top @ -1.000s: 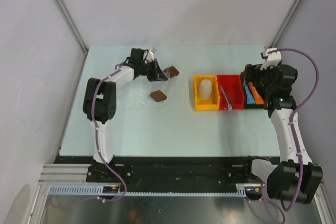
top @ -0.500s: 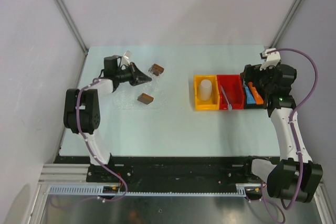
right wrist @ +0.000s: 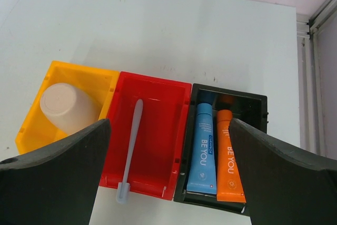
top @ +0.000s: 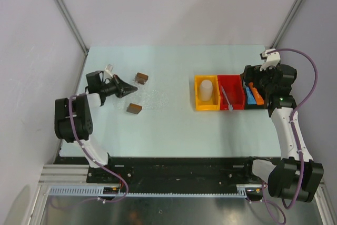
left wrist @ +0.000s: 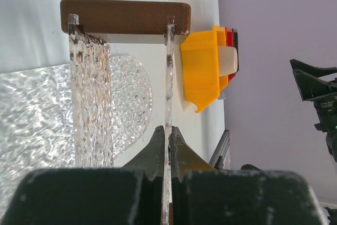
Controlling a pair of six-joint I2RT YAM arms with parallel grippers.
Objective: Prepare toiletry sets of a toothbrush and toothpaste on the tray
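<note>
Tray [left wrist: 89, 93] is clear plastic with a ripply, bubbly texture and a dark brown block [left wrist: 125, 17] on the end. Yellow bin [right wrist: 79, 69] has a beige cup [right wrist: 66, 106], red bin [right wrist: 158, 130] a whitish toothbrush [right wrist: 131, 148], and black bin [right wrist: 231, 97] a blue tube [right wrist: 203, 151] and an orange tube [right wrist: 229, 162], both white-lettered. Counter's [right wrist: 158, 25] pale mint.

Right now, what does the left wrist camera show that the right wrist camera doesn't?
Only the left wrist view: the left gripper shut on a clear side wall of the tray, which has a brown wooden block at its far end.
Only the right wrist view: the toothbrush lying in the red bin, the blue toothpaste and orange toothpaste side by side in the black bin, and the right gripper open.
Both: the yellow bin holding the beige cup, an edge of the red bin, and the table.
</note>
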